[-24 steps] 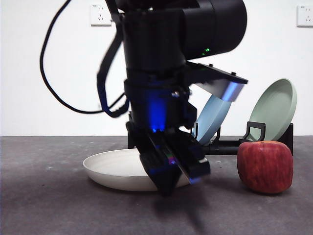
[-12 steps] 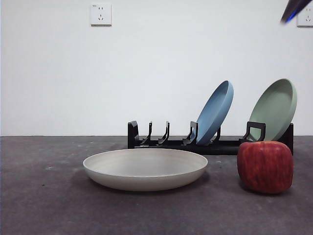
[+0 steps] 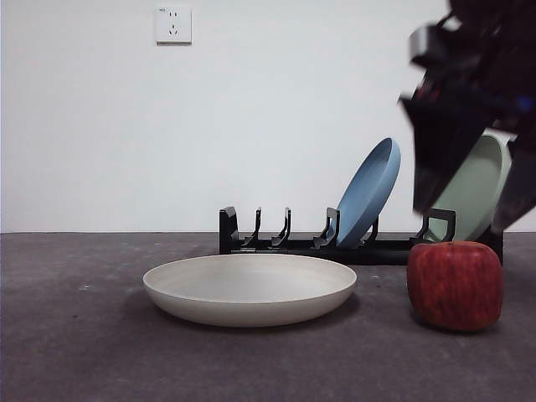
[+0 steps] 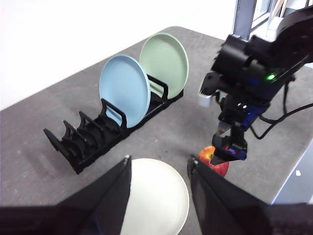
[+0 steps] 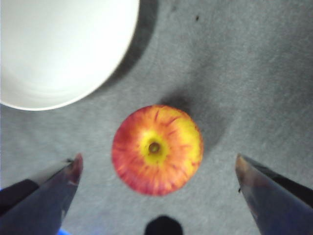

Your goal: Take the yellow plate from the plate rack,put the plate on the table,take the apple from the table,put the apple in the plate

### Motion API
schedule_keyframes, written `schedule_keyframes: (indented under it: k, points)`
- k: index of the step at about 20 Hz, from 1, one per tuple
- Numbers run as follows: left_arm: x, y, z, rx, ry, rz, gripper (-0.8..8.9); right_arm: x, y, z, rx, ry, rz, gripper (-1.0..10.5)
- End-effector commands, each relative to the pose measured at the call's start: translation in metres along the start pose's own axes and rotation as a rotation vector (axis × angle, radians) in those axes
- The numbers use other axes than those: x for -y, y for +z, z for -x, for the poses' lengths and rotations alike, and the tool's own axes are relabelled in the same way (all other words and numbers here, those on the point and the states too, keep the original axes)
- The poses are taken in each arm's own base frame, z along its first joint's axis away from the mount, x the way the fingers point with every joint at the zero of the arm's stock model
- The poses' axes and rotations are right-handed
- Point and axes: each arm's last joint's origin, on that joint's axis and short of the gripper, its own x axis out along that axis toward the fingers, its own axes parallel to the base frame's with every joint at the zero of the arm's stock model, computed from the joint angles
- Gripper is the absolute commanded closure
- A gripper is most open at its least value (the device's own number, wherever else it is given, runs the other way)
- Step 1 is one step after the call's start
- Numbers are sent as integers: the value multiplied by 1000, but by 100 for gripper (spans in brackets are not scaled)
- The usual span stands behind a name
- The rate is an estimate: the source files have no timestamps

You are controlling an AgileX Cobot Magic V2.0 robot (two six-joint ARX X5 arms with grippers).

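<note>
The yellow plate [image 3: 249, 289] lies flat on the table [image 3: 84, 352], in front of the black plate rack [image 3: 285, 243]. To its right stands the red apple [image 3: 455, 285]. My right gripper [image 3: 462, 219] hangs open just above the apple. In the right wrist view its jaws stand wide on either side of the apple [image 5: 156, 149], apart from it, with the plate [image 5: 63, 49] beside. My left gripper [image 4: 159, 159] is open and empty, high above the plate [image 4: 156, 196]. From there the right gripper [image 4: 230, 147] partly covers the apple [image 4: 215, 159].
A blue plate [image 3: 366, 194] and a pale green plate [image 3: 469, 188] lean in the rack's right slots, just behind the apple. The rack's left slots hold nothing. A white wall with sockets stands behind the table.
The arm that stood low over the yellow plate a second ago has risen out of the front view. The right gripper has come down from the top right to just above the apple.
</note>
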Motion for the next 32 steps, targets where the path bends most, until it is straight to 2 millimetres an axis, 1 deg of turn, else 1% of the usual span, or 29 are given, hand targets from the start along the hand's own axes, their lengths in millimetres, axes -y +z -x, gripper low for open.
schedule_keyframes:
  k: [1, 4, 9, 13, 14, 16, 20, 22, 23, 25, 26, 28, 30, 32]
  points:
    - [0, -2, 0, -16, -2, 26, 625, -3, 2, -14, -41, -5, 11, 338]
    - [0, -4, -1, -35, -4, 25, 625, -5, 4, -26, -71, 1, 22, 338]
    - [1, -4, -1, -35, -20, 29, 625, -3, 5, -42, -124, -41, 24, 344]
    - [1, -4, -1, -33, -20, 29, 625, -2, 5, -50, -145, -38, 22, 359]
    - [1, -3, -1, -33, -20, 30, 625, -2, 6, -51, -142, -38, 22, 426]
    - [1, -3, -1, -30, -21, 30, 625, -4, 6, -51, -144, -33, 25, 602]
    - [1, -3, -1, -31, -20, 30, 625, -4, 3, -51, -169, -28, 19, 753]
    - [1, -3, -1, -30, -20, 30, 625, -4, 3, -51, -178, -27, 18, 878]
    - [1, -3, -1, -31, -20, 30, 625, -4, 2, -51, -181, -27, 18, 972]
    - [1, -3, -1, -31, -20, 30, 625, -4, 2, -50, -182, -28, 18, 963]
    - [1, -3, -1, -31, -20, 30, 625, -4, 2, -49, -176, -31, 19, 963]
    - [1, -3, -1, -33, -20, 29, 625, -6, 4, -38, -135, -34, 16, 963]
    - [1, -4, -1, -33, -20, 29, 625, -10, 11, -18, -55, -38, 15, 963]
    - [1, -4, -1, -33, -20, 28, 625, -17, 22, 3, 33, -39, 34, 963]
